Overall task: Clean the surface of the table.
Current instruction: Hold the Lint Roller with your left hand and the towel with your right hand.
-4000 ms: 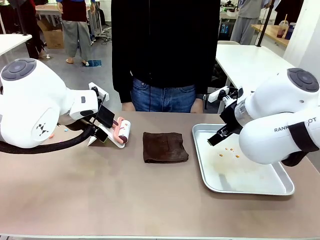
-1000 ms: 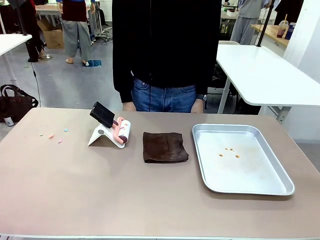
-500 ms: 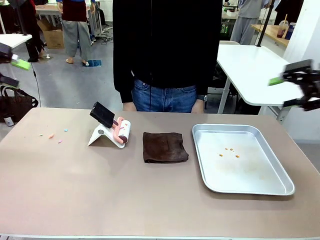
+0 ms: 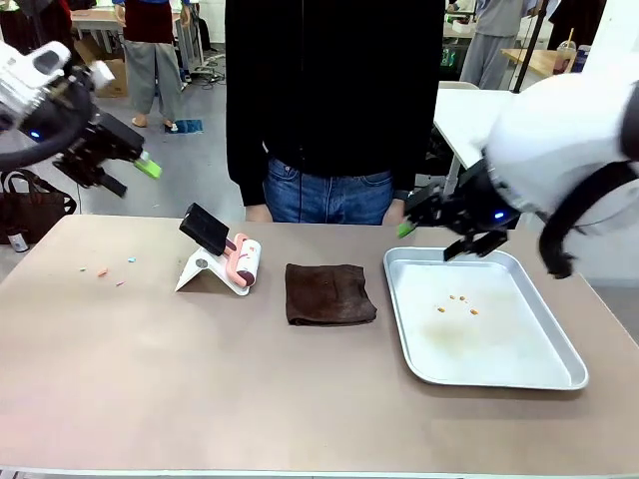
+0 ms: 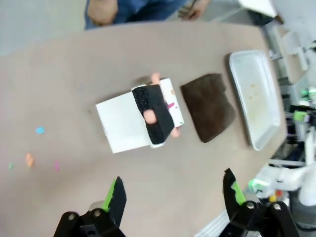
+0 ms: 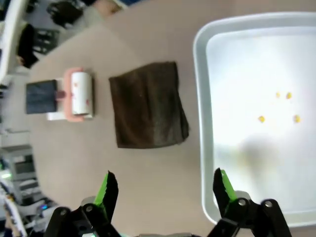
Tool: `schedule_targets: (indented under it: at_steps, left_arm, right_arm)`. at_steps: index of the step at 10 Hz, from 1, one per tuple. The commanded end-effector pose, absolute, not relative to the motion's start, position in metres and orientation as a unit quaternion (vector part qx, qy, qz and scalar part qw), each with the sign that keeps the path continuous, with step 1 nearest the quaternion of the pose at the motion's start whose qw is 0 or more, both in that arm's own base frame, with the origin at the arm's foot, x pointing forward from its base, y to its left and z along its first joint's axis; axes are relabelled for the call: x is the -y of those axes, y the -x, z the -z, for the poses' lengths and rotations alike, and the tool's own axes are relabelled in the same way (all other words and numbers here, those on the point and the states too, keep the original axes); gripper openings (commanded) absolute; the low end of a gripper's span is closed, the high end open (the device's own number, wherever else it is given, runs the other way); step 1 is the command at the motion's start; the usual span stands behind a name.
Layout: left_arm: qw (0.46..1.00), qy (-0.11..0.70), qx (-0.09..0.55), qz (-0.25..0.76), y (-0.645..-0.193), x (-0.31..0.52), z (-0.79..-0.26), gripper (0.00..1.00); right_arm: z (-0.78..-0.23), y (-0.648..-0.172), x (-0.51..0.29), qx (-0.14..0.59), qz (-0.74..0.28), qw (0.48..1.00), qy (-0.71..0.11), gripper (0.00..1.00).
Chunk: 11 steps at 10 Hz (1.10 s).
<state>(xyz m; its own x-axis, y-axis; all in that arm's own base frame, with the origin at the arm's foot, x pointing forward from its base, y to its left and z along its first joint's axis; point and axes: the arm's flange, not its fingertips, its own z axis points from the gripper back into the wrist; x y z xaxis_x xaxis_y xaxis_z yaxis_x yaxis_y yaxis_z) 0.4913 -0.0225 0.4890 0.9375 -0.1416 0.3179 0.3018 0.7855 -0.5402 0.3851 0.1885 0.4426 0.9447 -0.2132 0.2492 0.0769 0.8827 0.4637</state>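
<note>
The brownish-tan table [image 4: 200, 379] carries a folded dark brown cloth [image 4: 329, 293] at its middle. Left of the cloth, a pink-and-white lint roller [image 4: 240, 261] with a black handle rests on a white stand. Small coloured crumbs [image 4: 105, 269] lie near the table's left end. My left gripper [image 4: 128, 172] hangs open high above the far left corner, holding nothing. In the left wrist view it [image 5: 173, 195] looks down on the roller [image 5: 153, 113]. My right gripper [image 4: 429, 238] is open and holds nothing above the tray's far left corner. In the right wrist view the cloth and the tray are in sight.
A shiny metal tray [image 4: 559, 377] sits at the right with a few orange crumbs [image 4: 459, 302] in it. A person in a black top stands at the far edge, hands at the table's rim. White tables stand behind on the right.
A second ago only the grippers were in view, at the picture's edges. Both grippers have since come in from the picture's sides, the left over the far left corner, the right over the tray's far corner.
</note>
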Motion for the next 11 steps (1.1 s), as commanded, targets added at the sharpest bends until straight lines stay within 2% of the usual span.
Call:
schedule_targets:
  at_steps: [1, 2, 4, 5, 6, 9, 10, 11]
  left_arm:
    - [0.947, 0.286, 0.107, 0.098, -0.513, 0.027, -0.475, 1.00]
    - [0.947, 0.290, 0.107, 0.086, -0.522, 0.036, -0.459, 1.00]
    - [0.944, 0.302, 0.113, 0.067, -0.530, 0.042, -0.444, 1.00]
    - [0.939, 0.317, 0.109, 0.073, -0.526, 0.038, -0.447, 1.00]
    - [0.946, 0.293, 0.104, 0.088, -0.526, 0.038, -0.436, 1.00]
    - [0.946, 0.293, 0.104, 0.088, -0.526, 0.038, -0.436, 1.00]
    - [0.945, 0.298, 0.105, 0.083, -0.528, 0.038, -0.434, 1.00]
    - [0.944, 0.312, 0.093, 0.056, -0.539, 0.046, -0.429, 1.00]
  right_arm:
    - [-0.428, -0.419, -0.220, 0.103, 0.088, 0.968, -0.209, 1.00]
    - [-0.410, -0.426, -0.236, 0.088, 0.078, 0.974, -0.193, 1.00]
    - [-0.392, -0.432, -0.243, 0.050, 0.085, 0.973, -0.211, 1.00]
    - [-0.396, -0.435, -0.233, 0.053, 0.105, 0.971, -0.207, 1.00]
    - [-0.383, -0.423, -0.241, 0.061, 0.068, 0.976, -0.200, 1.00]
    - [-0.381, -0.430, -0.239, 0.053, 0.077, 0.974, -0.205, 1.00]
    - [-0.381, -0.447, -0.257, 0.067, 0.107, 0.983, -0.133, 1.00]
    - [-0.378, -0.464, -0.276, 0.058, 0.078, 0.989, -0.111, 1.00]
